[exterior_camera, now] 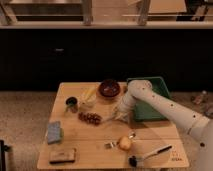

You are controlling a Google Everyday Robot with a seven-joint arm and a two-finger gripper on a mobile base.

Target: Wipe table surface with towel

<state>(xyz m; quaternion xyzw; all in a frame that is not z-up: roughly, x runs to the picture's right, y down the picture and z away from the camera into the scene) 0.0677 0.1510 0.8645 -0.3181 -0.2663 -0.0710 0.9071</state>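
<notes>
A grey-blue sponge (54,131) lies near the left edge of the wooden table (150,134). My white arm reaches in from the right over the table's middle. My gripper (118,116) hangs low over the table surface, just right of a bunch of dark red grapes (90,118). It is at the towel, a pale cloth beside the grapes. The arm's wrist hides what lies directly under the gripper.
A dark red bowl (109,88) and a green bin (156,85) stand at the back. A dark cup (71,103) and a yellowish item (89,95) sit at back left. A brown block (62,155), a yellow fruit (124,143) and a black-handled brush (147,155) lie along the front.
</notes>
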